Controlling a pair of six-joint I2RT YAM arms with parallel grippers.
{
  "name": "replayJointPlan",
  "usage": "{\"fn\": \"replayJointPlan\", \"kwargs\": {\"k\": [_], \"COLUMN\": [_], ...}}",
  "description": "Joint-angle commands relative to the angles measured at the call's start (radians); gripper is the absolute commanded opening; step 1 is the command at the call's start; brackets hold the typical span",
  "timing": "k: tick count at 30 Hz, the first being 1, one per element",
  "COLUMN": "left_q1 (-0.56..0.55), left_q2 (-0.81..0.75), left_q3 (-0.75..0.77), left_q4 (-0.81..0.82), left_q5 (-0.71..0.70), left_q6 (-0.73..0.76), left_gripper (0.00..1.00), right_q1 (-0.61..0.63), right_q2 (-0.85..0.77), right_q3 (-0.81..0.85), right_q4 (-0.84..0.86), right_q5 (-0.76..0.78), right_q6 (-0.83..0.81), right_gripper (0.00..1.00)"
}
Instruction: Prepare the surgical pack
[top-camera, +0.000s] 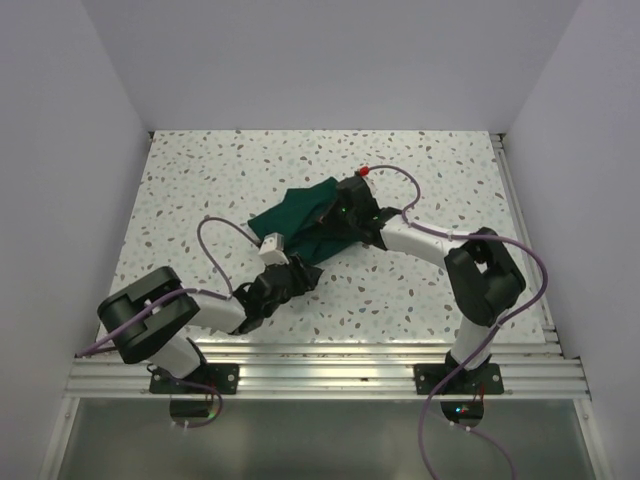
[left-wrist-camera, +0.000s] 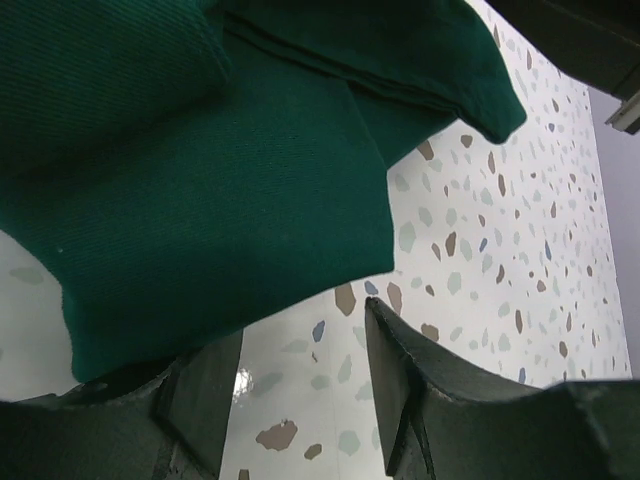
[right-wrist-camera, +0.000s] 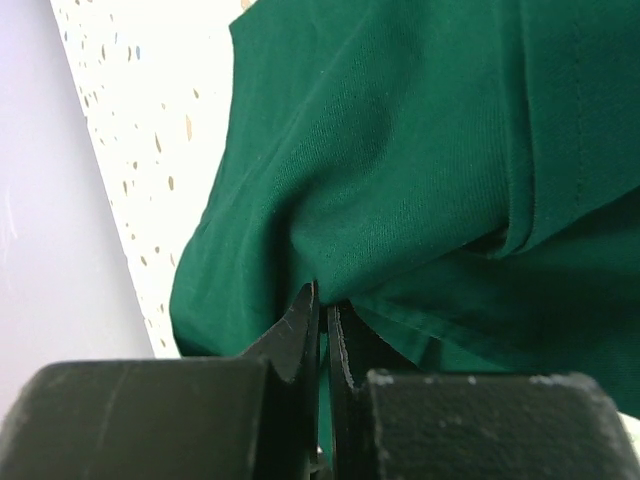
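Note:
The surgical pack is a folded dark green cloth bundle (top-camera: 305, 222) at the middle of the speckled table. The steel tray, instruments and gauze pouches are hidden. My right gripper (top-camera: 345, 208) sits at the bundle's right side, shut on a fold of the green cloth (right-wrist-camera: 400, 180); its jaws pinch the fabric in the right wrist view (right-wrist-camera: 324, 305). My left gripper (top-camera: 300, 268) is open at the bundle's near corner, one finger under the cloth's edge (left-wrist-camera: 200, 250), with bare table between the fingers (left-wrist-camera: 300, 340).
A white tag (top-camera: 271, 243) sits on the left wrist by the cloth. White walls close in the table at left, back and right. An aluminium rail (top-camera: 330, 365) runs along the near edge. Purple cables loop beside both arms.

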Motion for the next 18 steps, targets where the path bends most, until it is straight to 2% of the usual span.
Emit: {"fn": "replayJointPlan", "kwargs": {"k": [1, 5, 10, 15, 18], "left_q1": [0.024, 0.038, 0.074, 0.067, 0.065], "left_q2": [0.042, 0.115, 0.190, 0.249, 0.295], "left_q3": [0.045, 0.097, 0.101, 0.107, 0.130], "left_q4": [0.087, 0.077, 0.155, 0.249, 0.251], "left_q5": [-0.055, -0.080, -0.063, -0.066, -0.080], "left_q6": [-0.001, 0.008, -0.026, -0.035, -0.058], "left_gripper": [0.56, 0.55, 0.55, 0.54, 0.54], "right_q1": [0.000, 0.001, 0.001, 0.003, 0.020], "right_q2": [-0.050, -0.047, -0.039, -0.008, 0.012], "right_q3": [-0.002, 0.004, 0.008, 0.030, 0.065], "right_q4": [0.039, 0.039, 0.039, 0.048, 0.040], "right_q5": [-0.030, -0.033, -0.031, -0.054, -0.056], "right_q6": [0.023, 0.030, 0.036, 0.059, 0.069], "right_gripper": [0.00, 0.00, 0.00, 0.00, 0.00]}}
